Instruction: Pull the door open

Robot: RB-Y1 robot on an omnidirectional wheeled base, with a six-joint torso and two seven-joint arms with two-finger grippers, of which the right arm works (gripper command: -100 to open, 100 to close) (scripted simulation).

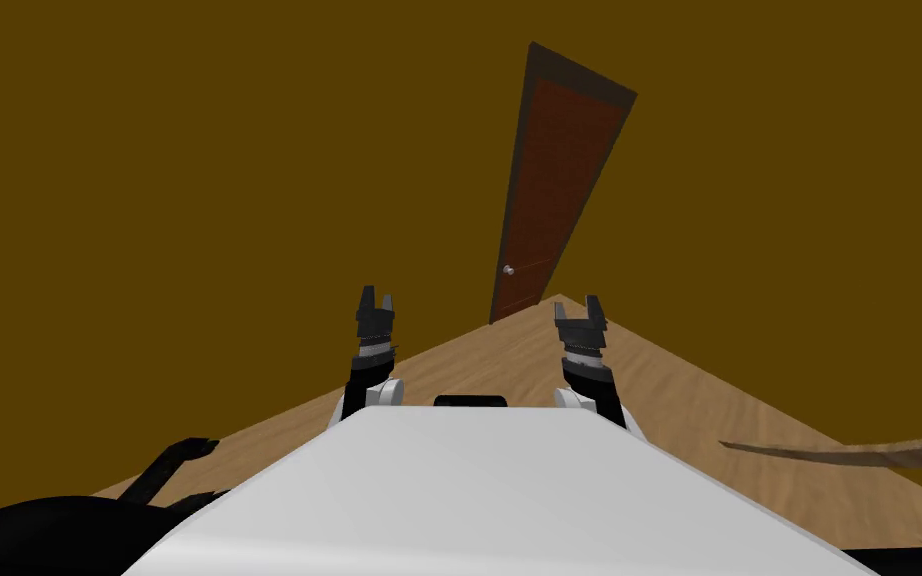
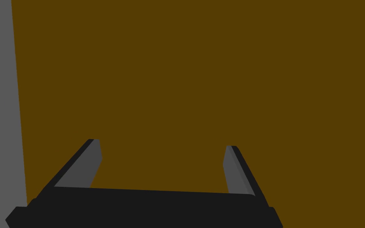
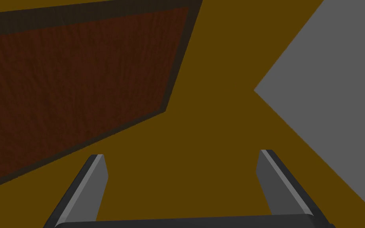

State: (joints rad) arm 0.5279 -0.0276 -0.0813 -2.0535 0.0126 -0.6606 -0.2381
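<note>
Both claws stand wide open and hold nothing: the left gripper [image 1: 376,296] faces bare ochre wall [image 2: 197,79], while the right gripper [image 1: 578,305] looks toward the reddish-brown door [image 1: 559,170], which sits shut in its dark frame [image 1: 589,80] well ahead of you across the wooden floor [image 1: 509,370]. Drive closer first, since the small pale knob [image 1: 509,270] near the door's left edge seems well out of reach; then, as the right arm looks better placed, bring that claw level with the knob, fingers either side, and close firmly before you draw back along the door's swing.
</note>
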